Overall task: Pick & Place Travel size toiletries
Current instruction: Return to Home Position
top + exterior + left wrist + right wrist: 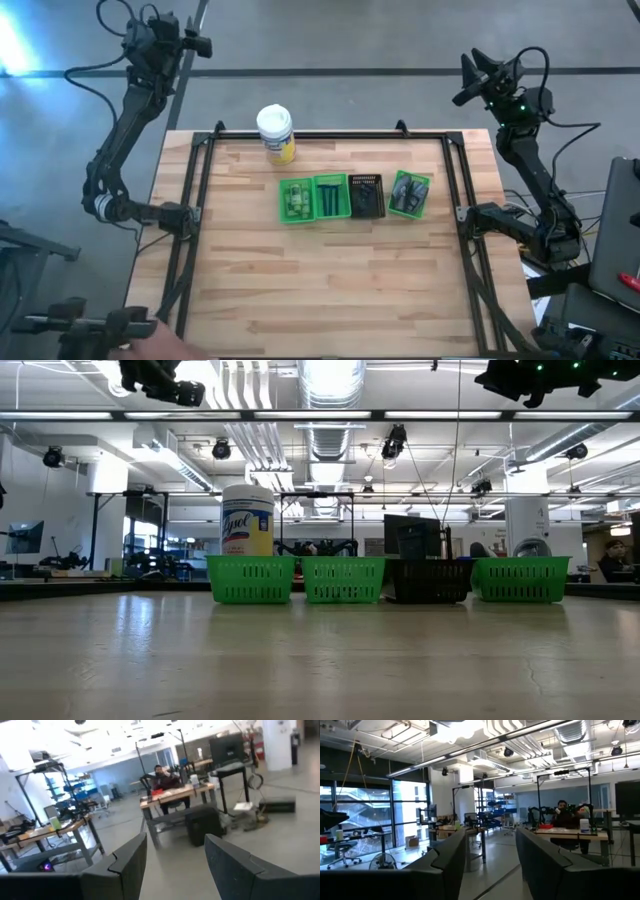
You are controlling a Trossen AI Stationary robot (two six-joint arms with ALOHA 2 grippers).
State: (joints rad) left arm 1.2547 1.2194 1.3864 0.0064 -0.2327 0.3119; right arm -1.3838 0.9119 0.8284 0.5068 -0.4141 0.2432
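Four small trays stand in a row on the wooden table: a green tray with bright green little bottles, a green tray with dark sticks, a black tray, and a green tray with dark tubes. Both arms are raised beyond the table's far edge, away from the trays. My left gripper is at the far left and open, with nothing between its fingers. My right gripper is at the far right, also open and empty.
A big white-lidded jar with a yellow label stands behind the row of trays at the far left. A dark metal frame runs along the table's left, far and right sides. The wood in front of the trays is bare.
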